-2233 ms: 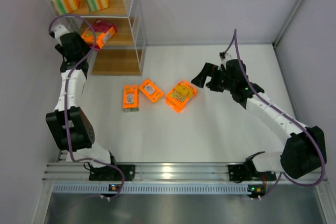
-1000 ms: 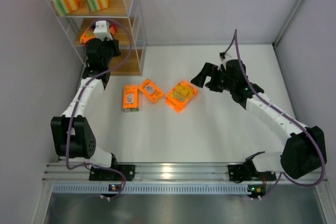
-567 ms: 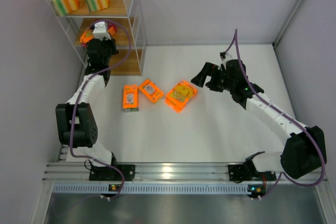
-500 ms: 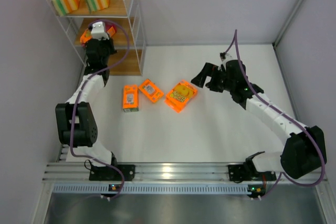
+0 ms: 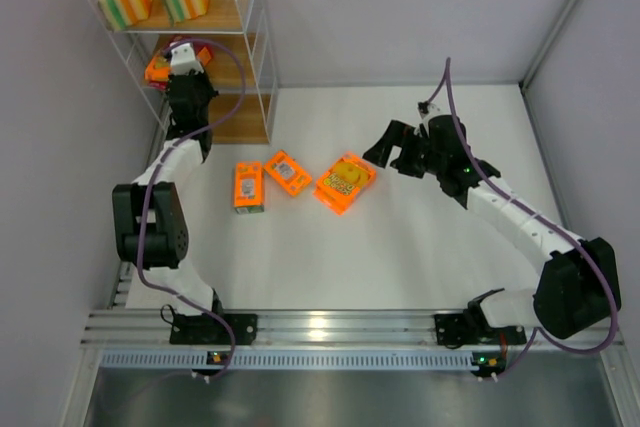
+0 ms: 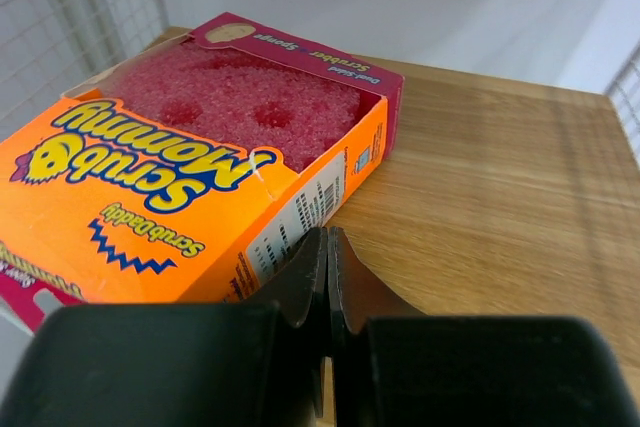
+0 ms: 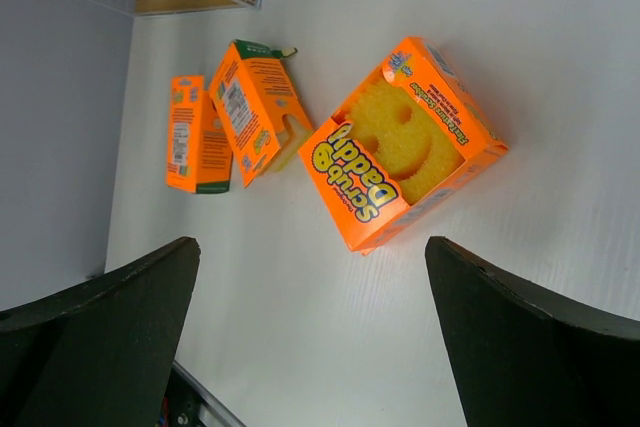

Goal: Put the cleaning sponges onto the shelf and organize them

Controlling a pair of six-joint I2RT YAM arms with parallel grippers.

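Pinching shut on nothing, left gripper [image 6: 327, 247] has the pink pack [image 6: 200, 147] just ahead-left; right gripper [image 7: 310, 244] gapes wide, yellow pack [image 7: 400, 162] ahead, untouched.

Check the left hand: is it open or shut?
Shut. The left hand shows fingers pressed together, nothing between them, beside the pink sponge pack lying on the shelf board.

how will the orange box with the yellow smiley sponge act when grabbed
The orange cardboard box holding a yellow smiley sponge probably feels light. Its open window face may buckle if squeezed. Flat-sided, it likely slides rather than rolls.
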